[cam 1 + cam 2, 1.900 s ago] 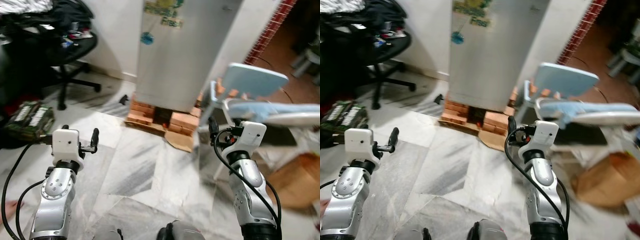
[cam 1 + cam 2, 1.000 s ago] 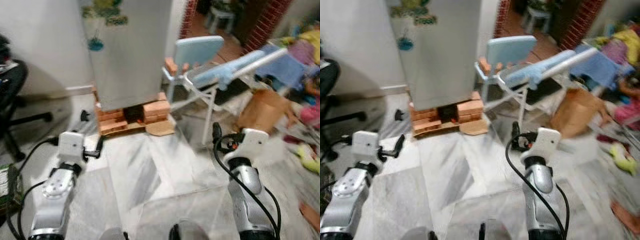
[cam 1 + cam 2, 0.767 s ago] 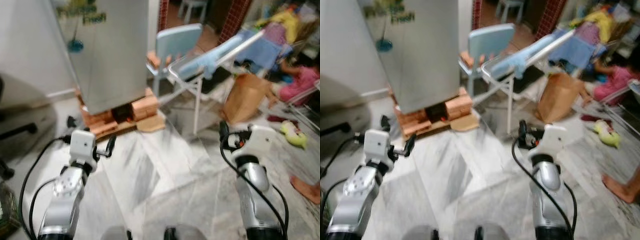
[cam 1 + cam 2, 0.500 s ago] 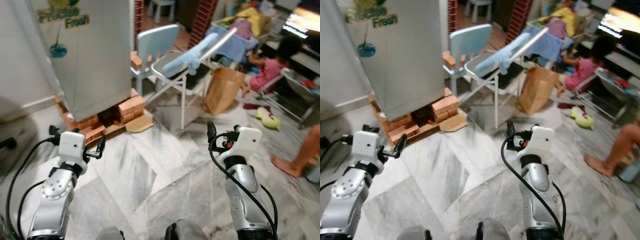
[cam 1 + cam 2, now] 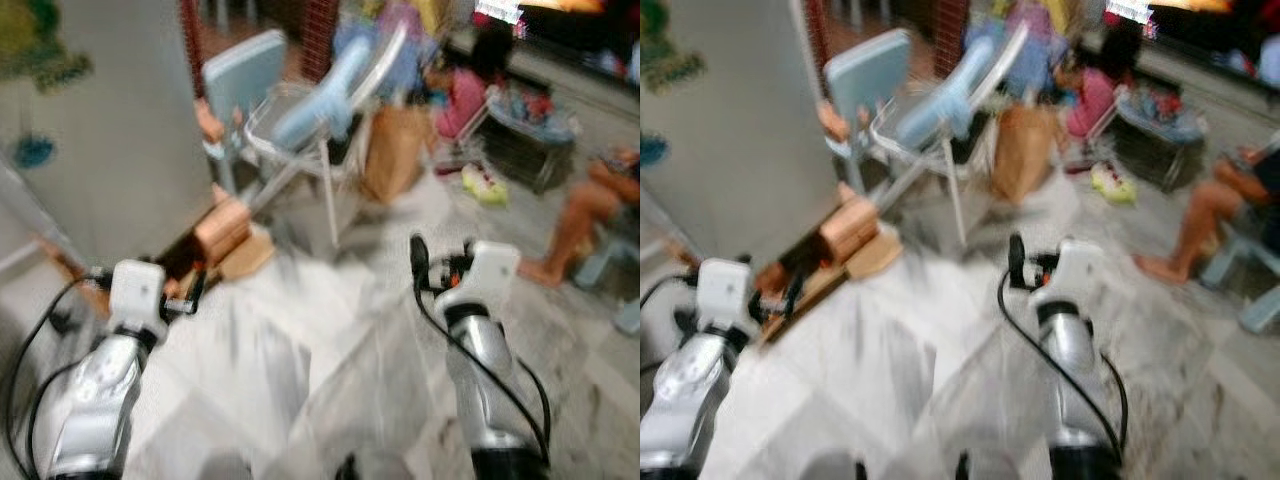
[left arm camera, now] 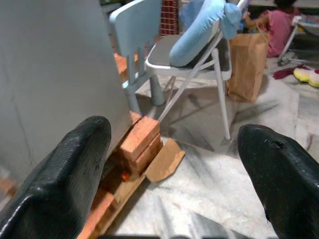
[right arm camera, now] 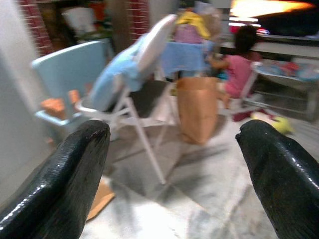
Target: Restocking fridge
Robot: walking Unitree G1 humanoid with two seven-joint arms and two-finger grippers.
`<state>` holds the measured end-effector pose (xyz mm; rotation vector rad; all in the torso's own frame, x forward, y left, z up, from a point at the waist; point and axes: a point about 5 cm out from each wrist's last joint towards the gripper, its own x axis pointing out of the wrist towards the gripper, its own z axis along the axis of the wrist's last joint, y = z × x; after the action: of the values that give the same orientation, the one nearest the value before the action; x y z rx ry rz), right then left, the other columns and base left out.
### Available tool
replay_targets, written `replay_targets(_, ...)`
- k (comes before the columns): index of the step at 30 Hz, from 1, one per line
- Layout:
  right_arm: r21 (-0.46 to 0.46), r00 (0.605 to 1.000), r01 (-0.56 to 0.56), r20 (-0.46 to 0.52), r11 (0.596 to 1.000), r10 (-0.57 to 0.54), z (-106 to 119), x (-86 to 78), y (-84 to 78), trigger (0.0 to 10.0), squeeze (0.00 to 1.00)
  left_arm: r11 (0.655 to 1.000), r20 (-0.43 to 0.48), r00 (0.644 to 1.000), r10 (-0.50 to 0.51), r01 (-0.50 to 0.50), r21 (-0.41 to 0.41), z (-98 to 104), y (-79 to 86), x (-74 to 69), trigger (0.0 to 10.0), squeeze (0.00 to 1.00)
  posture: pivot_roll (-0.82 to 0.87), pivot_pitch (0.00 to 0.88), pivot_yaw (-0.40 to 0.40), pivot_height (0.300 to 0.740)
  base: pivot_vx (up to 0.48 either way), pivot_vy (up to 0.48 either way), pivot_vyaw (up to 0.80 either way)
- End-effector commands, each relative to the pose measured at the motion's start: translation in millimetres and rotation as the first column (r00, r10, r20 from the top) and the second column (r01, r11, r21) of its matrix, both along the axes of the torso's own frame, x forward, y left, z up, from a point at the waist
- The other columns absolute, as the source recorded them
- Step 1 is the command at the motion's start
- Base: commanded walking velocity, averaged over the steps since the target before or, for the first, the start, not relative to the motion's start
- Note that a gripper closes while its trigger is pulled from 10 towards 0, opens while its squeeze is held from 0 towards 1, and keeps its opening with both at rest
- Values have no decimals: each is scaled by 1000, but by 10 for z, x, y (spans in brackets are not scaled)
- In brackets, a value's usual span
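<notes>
On the marble floor beside the fridge (image 5: 90, 150), door shut; left gripper (image 6: 174, 164) and right gripper (image 7: 174, 164) both spread, empty; restocking seemingly not begun

Marble floor (image 6: 234, 169) w/ bricks (image 6: 142, 142), bag (image 6: 247, 64)

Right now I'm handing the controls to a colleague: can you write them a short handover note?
Left gripper: open, holding nothing, raised in front, near the fridge's foot.
Right gripper: open, holding nothing, raised in front, facing the chairs.
Fridge: door closed, standing on bricks at the left of the blurred head views.
Paper bag: on the floor beside the folding chair, people seated beyond.
Done: nothing stocked yet.
Left: pick up goods, open the fridge, load it.
</notes>
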<state>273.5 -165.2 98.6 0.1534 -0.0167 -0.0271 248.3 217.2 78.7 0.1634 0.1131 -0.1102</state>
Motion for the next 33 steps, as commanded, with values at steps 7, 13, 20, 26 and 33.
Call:
replay_targets(7, -19, 999, 34, -7, 999, -34, -20, 0, -105, 10000, 0, 1000, 1, 1000, -12, 12, -27, 4, -87, 59, 10000, 0, 27, 71, -59, 740, 344, 327, -800)
replay_targets(13, -21, 999, 33, -3, 999, -33, -22, 5, -106, 10000, 0, 1000, -11, 1000, -6, 6, -15, -13, -98, 75, 10000, 0, 26, 73, -56, 740, 0, 462, -785)
replay_targets(20, -86, 999, 40, -6, 995, -41, -3, 38, -122, 10000, 0, 1000, -22, 1000, -8, 9, 14, -20, -112, 78, 10000, 0, 28, 85, -51, 740, 0, 470, 0)
replay_targets(26, -102, 999, 51, -11, 993, -53, 5, 93, -136, 10000, 0, 998, -9, 1000, -14, 15, 55, 2, -128, 82, 10000, 0, 35, 98, -48, 740, -84, 431, 0)
replay_targets(33, -88, 999, 47, -21, 995, -49, -28, 82, -94, 10000, 0, 997, -8, 1000, -29, 29, 69, -5, -158, 43, 10000, 0, 41, 104, -53, 740, -280, 394, 0)
